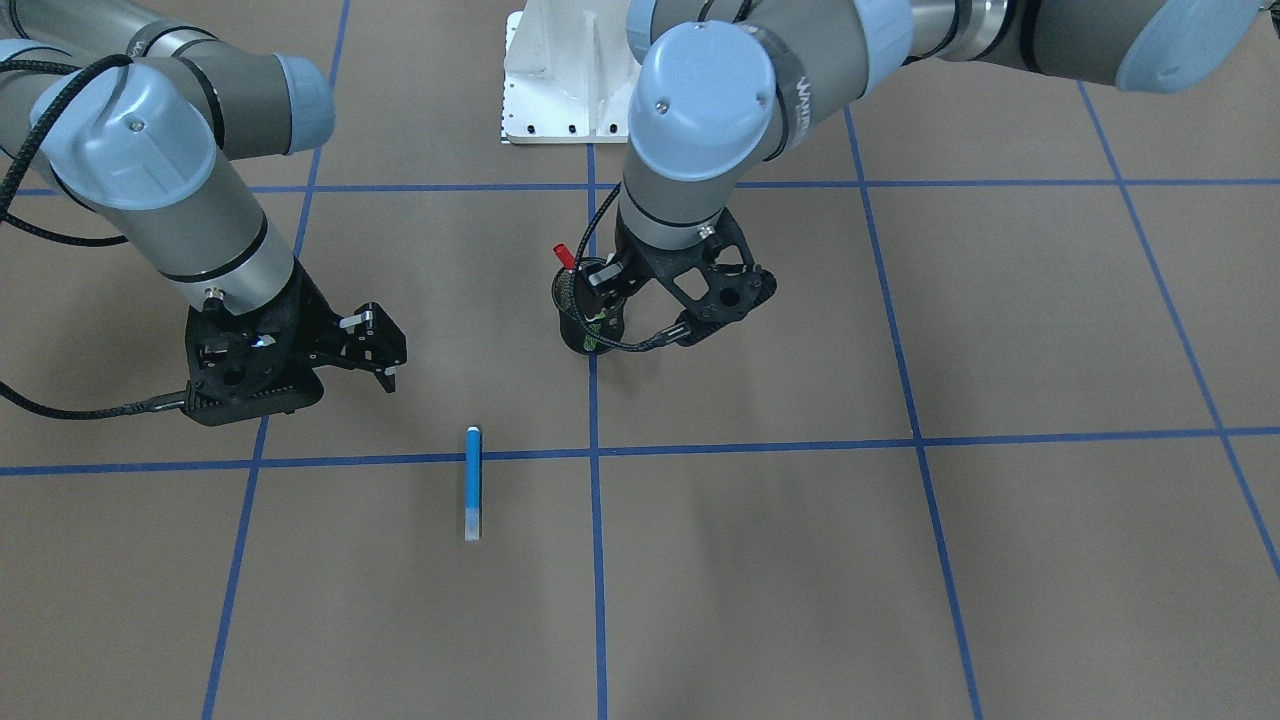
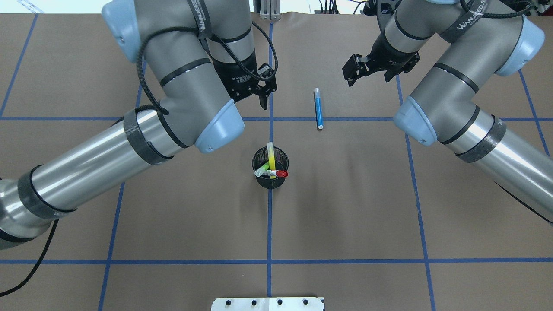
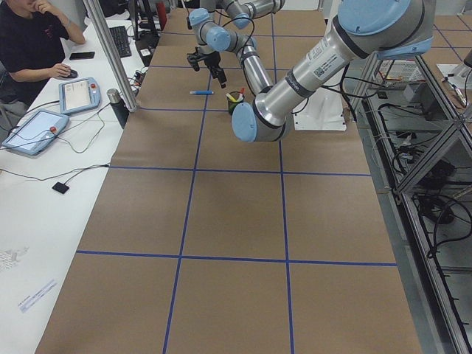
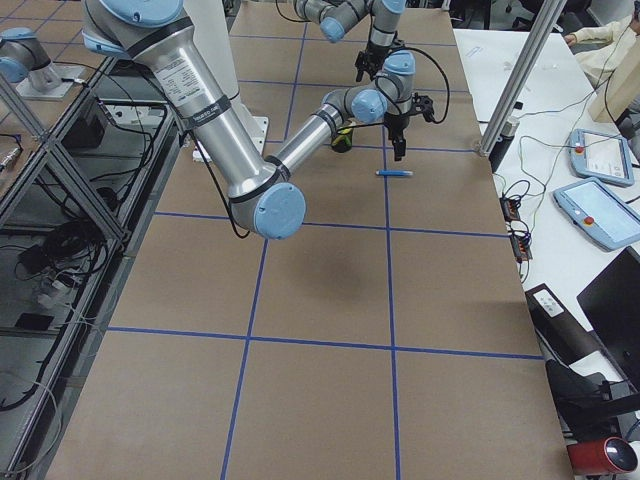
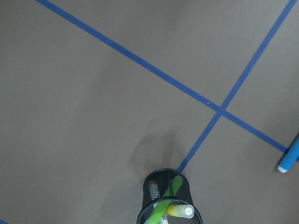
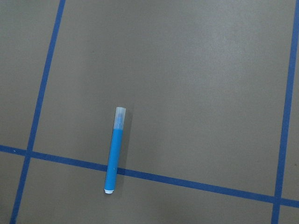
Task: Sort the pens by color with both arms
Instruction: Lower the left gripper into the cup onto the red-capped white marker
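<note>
On the worktop (image 2: 345, 194): blue pen (image 2: 318, 109) laid out | lime pen (image 2: 260, 172), yellow pen (image 2: 271, 157), red-capped pen (image 2: 279, 173) unsorted in mesh cup (image 2: 270, 184) | left tool (image 2: 265, 86), right tool (image 2: 352, 70) spread, empty

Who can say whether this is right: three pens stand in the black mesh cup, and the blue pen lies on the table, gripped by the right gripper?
No: the blue pen lies free on the table; the right gripper hangs apart from it, holding nothing, as the overhead exterior view shows. The rest stands.
</note>
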You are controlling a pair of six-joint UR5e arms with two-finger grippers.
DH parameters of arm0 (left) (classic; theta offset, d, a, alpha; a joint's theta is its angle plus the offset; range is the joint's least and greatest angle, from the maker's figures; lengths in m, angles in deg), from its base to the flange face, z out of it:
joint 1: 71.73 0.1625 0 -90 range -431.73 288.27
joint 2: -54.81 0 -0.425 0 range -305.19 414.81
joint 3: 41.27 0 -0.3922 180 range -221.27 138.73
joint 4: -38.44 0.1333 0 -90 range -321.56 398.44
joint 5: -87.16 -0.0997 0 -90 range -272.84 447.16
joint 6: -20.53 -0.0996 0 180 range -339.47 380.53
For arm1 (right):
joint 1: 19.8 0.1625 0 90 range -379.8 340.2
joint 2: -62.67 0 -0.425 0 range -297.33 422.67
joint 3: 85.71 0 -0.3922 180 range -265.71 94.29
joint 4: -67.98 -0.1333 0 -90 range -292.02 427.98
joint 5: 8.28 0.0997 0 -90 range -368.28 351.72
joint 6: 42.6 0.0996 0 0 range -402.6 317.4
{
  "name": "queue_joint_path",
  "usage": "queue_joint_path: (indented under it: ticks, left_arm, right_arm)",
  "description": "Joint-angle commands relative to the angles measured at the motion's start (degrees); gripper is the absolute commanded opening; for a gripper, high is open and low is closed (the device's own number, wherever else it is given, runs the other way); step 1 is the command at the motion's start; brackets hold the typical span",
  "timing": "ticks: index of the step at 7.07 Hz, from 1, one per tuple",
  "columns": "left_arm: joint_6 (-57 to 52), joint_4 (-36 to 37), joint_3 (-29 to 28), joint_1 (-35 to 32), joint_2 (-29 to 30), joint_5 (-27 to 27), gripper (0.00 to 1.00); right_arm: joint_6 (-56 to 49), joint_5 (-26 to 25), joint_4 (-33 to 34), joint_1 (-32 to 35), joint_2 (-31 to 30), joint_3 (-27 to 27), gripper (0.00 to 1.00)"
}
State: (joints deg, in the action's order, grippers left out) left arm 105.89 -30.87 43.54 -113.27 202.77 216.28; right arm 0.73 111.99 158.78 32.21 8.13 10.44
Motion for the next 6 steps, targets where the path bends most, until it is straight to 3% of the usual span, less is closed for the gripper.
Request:
queue_joint_path:
  ticks: [1, 3, 6]
  left_arm:
    - [0.9, -0.4, -1.7, 4.3, 0.7, -1.0, 0.99]
    - [2.3, -0.6, -3.1, 6.4, 1.1, -1.0, 0.99]
    - [4.0, -9.3, -7.9, 7.3, 1.1, -1.3, 0.97]
  right_arm:
    - [0.0, 0.1, 0.0, -0.2, 0.0, -0.1, 0.99]
    - [0.0, 0.0, 0.0, -0.3, 0.0, -0.1, 0.99]
    - [0.0, -0.1, 0.0, -0.4, 0.0, 0.0, 0.99]
